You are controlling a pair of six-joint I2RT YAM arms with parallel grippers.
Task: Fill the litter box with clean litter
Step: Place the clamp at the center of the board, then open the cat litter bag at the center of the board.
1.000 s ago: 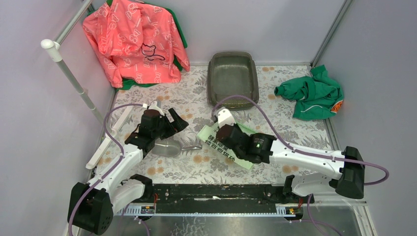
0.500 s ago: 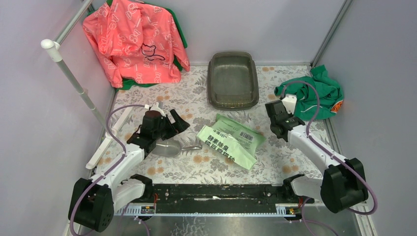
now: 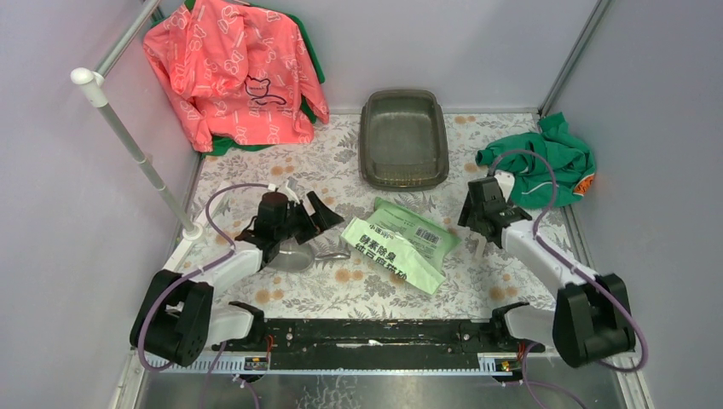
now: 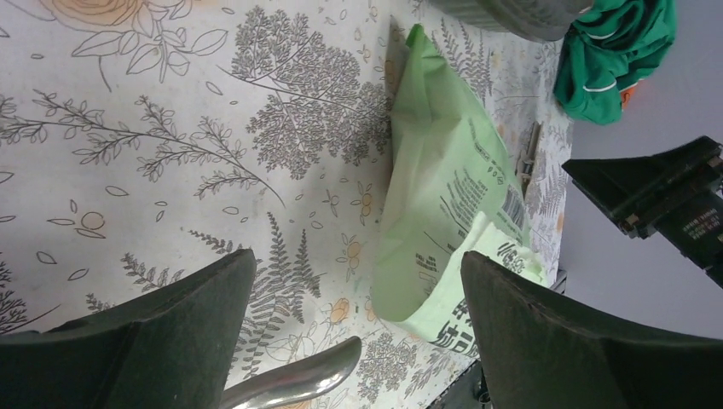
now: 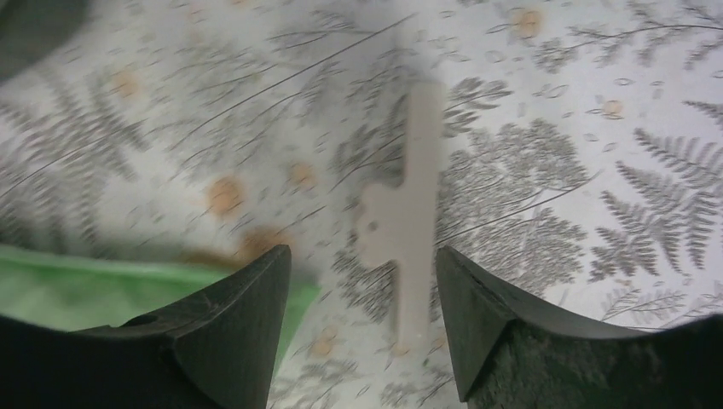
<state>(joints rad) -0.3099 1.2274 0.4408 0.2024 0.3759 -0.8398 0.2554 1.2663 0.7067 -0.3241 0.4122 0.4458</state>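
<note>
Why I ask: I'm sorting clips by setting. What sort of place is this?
Likely a staged robot test cell, not a home: plain grey panels framed by metal posts, a floral table cover, two arms bolted to a rail, and props like the litter box.

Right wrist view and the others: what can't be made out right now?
Right wrist view: pale flat piece, motion-blurred, unidentifiable.
Top view: scoop bowl, partly hidden under the left gripper.
Top view: litter box contents, too small to judge.
Left wrist view: litter box cut off by the top edge.
</note>
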